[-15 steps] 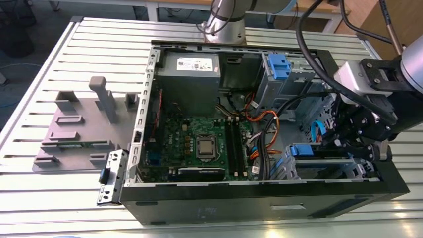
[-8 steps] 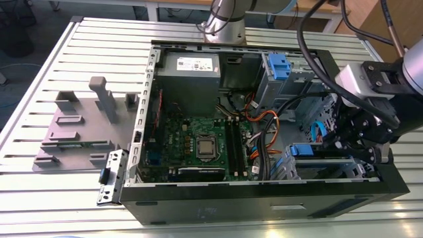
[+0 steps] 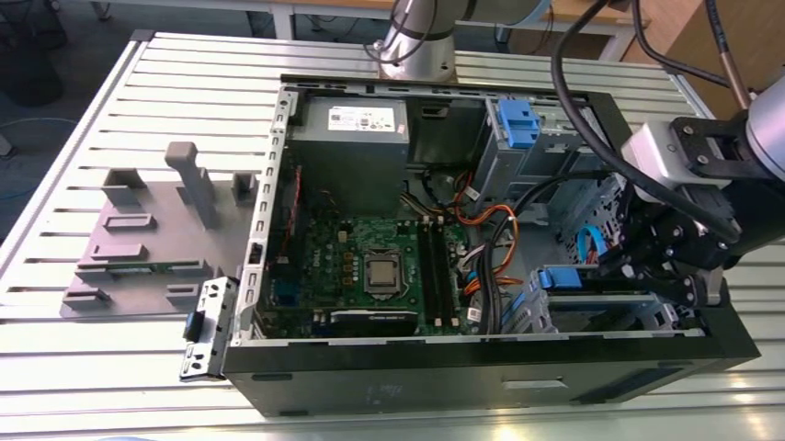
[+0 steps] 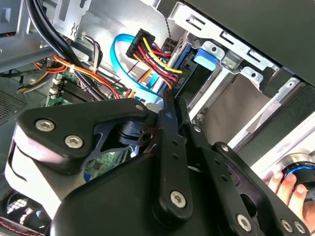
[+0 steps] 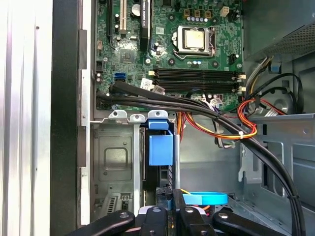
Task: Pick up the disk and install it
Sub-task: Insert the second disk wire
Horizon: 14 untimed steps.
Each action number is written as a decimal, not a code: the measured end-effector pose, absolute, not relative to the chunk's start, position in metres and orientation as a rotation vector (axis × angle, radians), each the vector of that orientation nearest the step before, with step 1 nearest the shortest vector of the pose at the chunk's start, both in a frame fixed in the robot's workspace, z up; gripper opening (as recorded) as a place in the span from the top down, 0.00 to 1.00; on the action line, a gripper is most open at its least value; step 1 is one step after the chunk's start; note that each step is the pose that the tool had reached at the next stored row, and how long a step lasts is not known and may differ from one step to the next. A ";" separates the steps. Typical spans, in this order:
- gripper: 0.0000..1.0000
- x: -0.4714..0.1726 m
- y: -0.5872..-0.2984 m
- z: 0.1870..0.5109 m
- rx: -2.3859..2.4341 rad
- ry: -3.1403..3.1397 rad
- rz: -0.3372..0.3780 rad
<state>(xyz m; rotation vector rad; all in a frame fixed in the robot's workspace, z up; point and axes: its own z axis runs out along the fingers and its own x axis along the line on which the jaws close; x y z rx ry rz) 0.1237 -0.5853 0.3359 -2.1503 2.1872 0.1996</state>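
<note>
The disk sits upright in the drive cage at the front corner of the open computer case, on the exterior view's right. Its blue rail tab sticks out at one end, and its dark body runs down between the cage walls. My gripper hangs over that cage from the right. In both wrist views its black fingers lie pressed together, with their tips at the disk's near edge. My gripper holds nothing that I can see.
Black cable bundles, orange and yellow power wires and a blue data cable cross right beside the cage. The power-supply box and a blue latch sit at the case's far end. Grey fixtures stand left. A person's hand shows nearby.
</note>
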 end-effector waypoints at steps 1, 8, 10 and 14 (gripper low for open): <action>0.84 0.124 -0.585 0.335 -2.150 2.187 0.200; 0.84 0.124 -0.585 0.333 -2.150 2.187 0.200; 0.84 0.124 -0.585 0.332 -2.150 2.187 0.200; 0.84 0.124 -0.585 0.331 -2.150 2.187 0.201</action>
